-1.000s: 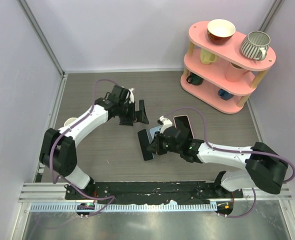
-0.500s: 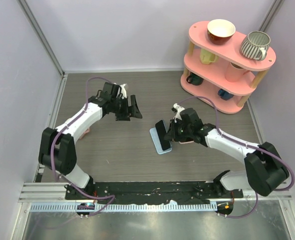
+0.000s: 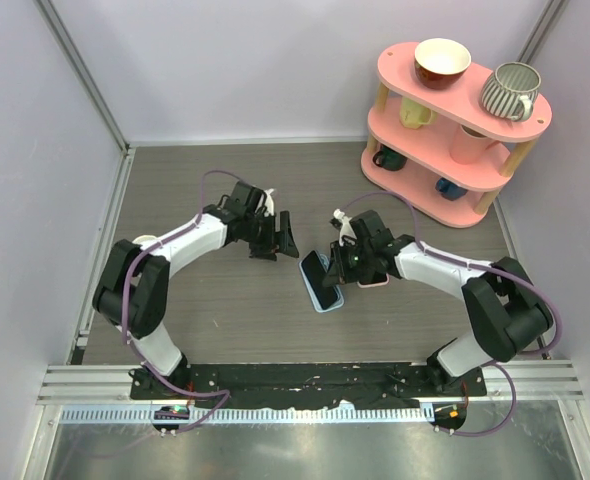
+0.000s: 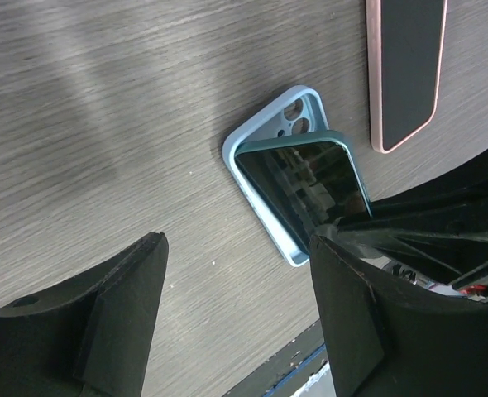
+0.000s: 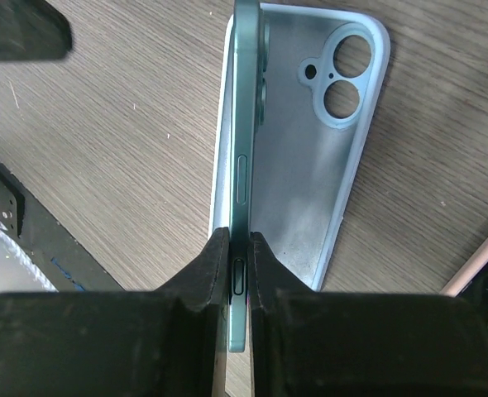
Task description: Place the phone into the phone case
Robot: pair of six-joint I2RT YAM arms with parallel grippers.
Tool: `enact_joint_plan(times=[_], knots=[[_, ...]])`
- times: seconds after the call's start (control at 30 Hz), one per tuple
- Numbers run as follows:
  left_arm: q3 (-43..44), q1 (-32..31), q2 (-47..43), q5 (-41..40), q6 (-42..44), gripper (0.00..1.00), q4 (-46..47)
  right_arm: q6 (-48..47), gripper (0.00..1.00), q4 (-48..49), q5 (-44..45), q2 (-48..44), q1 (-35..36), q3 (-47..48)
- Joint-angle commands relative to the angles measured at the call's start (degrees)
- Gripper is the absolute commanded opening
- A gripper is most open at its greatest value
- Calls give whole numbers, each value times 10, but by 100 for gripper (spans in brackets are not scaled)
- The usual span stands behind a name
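So the right gripper (image 5: 238,248) is pinching the phone (image 5: 246,124) on edge, tilted over the case (image 5: 310,182) lying on the table (image 5: 103,165), probably so one long side seats first. The phone's dark green and glossy, the case pale blue. The left gripper (image 4: 237,240) hovers beside them, jaws spread, empty.

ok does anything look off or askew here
The green phone, pinched in the right hand, stands on its long edge along one side of the light blue case, not seated flat in it. Nothing looks spilled or damaged.
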Motion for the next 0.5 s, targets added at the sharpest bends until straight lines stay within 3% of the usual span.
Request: enact_joint_plan(times=[0.0, 0.33, 0.47], knots=[[-5, -14, 18, 10, -27, 71, 51, 23, 2, 34, 12, 20, -1, -2], [-62, -46, 29, 44, -106, 58, 139, 81, 8, 105, 38, 33, -2, -60], [-92, -49, 24, 50, -125, 55, 174, 93, 17, 119, 38, 37, -3, -81]])
